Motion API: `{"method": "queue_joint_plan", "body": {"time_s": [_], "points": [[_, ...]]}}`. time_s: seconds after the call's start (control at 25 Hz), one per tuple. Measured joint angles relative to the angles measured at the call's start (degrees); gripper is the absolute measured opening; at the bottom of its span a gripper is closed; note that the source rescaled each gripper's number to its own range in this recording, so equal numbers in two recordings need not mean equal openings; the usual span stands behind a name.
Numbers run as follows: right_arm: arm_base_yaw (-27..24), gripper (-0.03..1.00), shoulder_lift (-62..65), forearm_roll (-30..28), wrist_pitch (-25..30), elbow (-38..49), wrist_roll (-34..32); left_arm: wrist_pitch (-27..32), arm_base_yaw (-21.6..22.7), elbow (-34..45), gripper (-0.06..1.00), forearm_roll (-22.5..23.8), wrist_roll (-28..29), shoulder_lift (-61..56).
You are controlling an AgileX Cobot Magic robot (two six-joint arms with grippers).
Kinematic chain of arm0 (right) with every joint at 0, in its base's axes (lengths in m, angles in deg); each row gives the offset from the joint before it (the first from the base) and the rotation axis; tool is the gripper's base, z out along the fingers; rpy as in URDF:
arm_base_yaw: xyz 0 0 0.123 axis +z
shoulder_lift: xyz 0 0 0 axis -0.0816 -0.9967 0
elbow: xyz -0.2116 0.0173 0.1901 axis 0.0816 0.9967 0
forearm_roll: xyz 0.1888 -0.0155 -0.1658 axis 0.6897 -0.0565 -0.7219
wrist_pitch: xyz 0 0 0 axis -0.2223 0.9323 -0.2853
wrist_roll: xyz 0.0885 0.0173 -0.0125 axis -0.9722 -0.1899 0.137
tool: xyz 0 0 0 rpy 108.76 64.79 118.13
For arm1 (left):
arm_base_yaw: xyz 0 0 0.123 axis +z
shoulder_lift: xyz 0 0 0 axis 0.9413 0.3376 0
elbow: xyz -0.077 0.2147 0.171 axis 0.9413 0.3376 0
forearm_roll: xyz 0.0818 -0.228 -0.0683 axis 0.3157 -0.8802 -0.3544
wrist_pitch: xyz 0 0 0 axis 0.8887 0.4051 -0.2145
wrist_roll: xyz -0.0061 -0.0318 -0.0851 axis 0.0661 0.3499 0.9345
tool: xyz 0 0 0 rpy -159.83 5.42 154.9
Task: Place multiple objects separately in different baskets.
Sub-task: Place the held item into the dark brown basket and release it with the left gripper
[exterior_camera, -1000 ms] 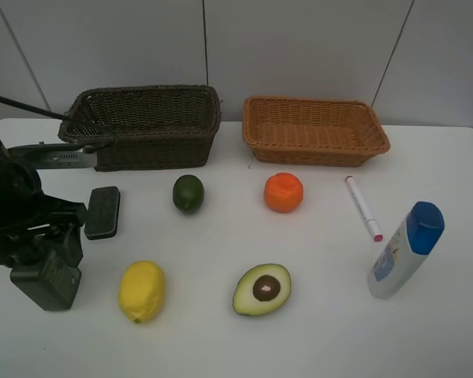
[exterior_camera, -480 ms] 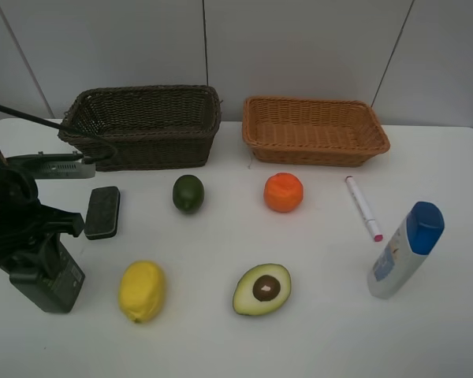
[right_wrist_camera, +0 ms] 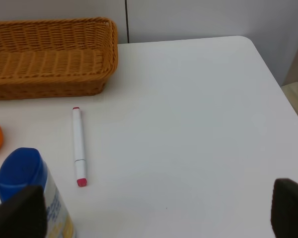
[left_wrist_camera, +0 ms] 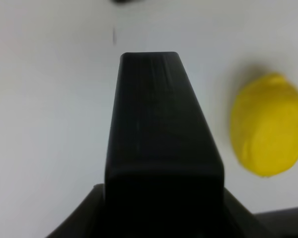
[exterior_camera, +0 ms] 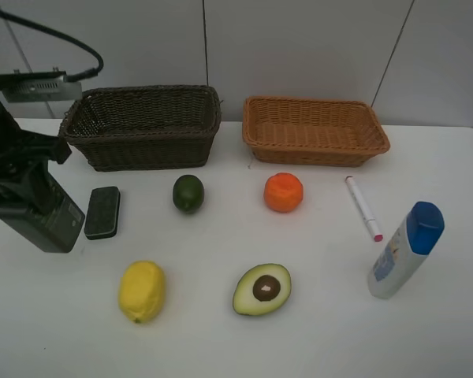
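L arm (exterior_camera: 16, 153) is seen black & blocky; black cable (exterior_camera: 63, 34) is looped above; grey marked plate (exterior_camera: 35, 85) is fitted atop.

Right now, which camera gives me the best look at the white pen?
Right wrist: the pen shows whole and large, its pink tip clear, next to the blue-capped bottle. Exterior high also shows the pen whole, but small. Left wrist does not show it.

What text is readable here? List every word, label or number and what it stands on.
No text can be read.
Label on the white blue-capped bottle: blue and yellow print, too small to read.
Grey plate on the left arm: faint marks, too small to read.
Dark green fruit: no print visible.
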Motion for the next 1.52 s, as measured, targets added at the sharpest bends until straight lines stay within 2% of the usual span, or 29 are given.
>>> {"method": "queue_joint_plan", "body": {"time_s": [0.24, 0.6, 0.8, 1.04, 1.08, 1.12, 1.24, 1.28, 1.36, 1.52], "points": [[0.0, 0.99, 0.0, 0.0, 0.0, 0.0, 0.0, -3.28, 1.53, -20.92, 0.0, -0.01, 0.0, 8.47], [0.0, 0.99, 0.0, 0.0, 0.0, 0.0, 0.0, -3.32, 2.36, -51.6, 0.0, 1.14, 0.0, 36.39], [0.0, 0.99, 0.0, 0.0, 0.0, 0.0, 0.0, 0.42, 3.8, -61.01, 0.0, 5.74, 2.04, 46.68], [0.0, 0.99, 0.0, 0.0, 0.0, 0.0, 0.0, 0.69, 7.35, -62.58, 0.0, 6.94, 3.15, 52.04], [0.0, 0.99, 0.0, 0.0, 0.0, 0.0, 0.0, 0.88, 7.61, -62.58, 0.04, 6.94, 3.15, 52.34], [0.0, 0.99, 0.0, 0.0, 0.0, 0.0, 0.0, 1.02, 7.73, -62.58, 0.16, 7.0, 3.15, 52.47], [0.0, 0.99, 0.0, 0.0, 0.0, 0.0, 0.0, 1.67, 7.78, -63.15, 0.72, 6.87, 2.99, 52.33], [0.0, 0.99, 0.0, 0.0, 0.0, 0.0, 0.0, 2.12, 7.78, -63.6, 0.82, 6.8, 2.99, 52.33], [0.0, 0.99, 0.0, 0.0, 0.0, 0.0, 0.0, 3.93, 7.73, -64.77, 0.91, 6.11, 2.99, 52.33], [0.0, 0.99, 0.0, 0.0, 0.0, 0.0, 0.0, 5.1, 7.73, -69.69, 0.94, 4.87, 2.99, 51.82]]}}
